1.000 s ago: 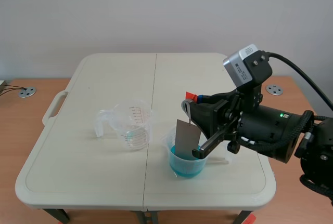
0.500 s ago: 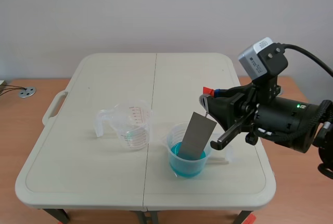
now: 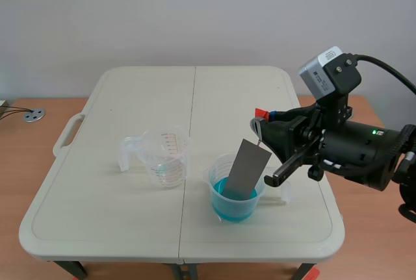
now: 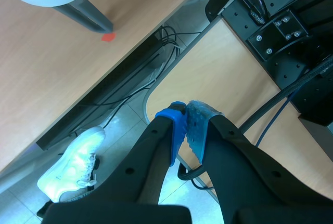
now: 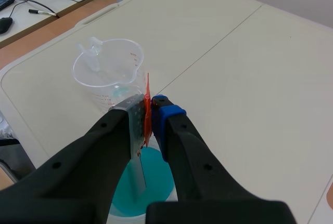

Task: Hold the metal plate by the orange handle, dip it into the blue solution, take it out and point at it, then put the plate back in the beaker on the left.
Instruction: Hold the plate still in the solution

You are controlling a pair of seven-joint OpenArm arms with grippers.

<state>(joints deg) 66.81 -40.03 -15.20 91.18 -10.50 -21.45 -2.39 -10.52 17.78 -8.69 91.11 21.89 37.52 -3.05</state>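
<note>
Thin grey metal plate [image 3: 248, 166] held tilted by right claw [image 3: 259, 123], clamped on small orange handle [image 5: 147, 110]; lower edge dipped in clear beaker of blue solution [image 3: 231, 207]. Long axis sloped up toward claw (lift along it judged next); left claw [image 4: 186, 122] closed on nothing, away from surface [image 3: 130, 98].

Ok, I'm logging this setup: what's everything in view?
table: one, cream, under both beakers.
clear beaker: one, transparent, left of the blue one.
beaker of blue solution: one, blue-filled, table's near side.
metal plate: one, grey, tilted, lower end in the solution.
orange handle: one, orange, atop the plate.
shoe: one, white, on the floor.
right pincer: one, black, shut on the handle.
left pincer: one, black, shut, off the table above the floor.
</note>
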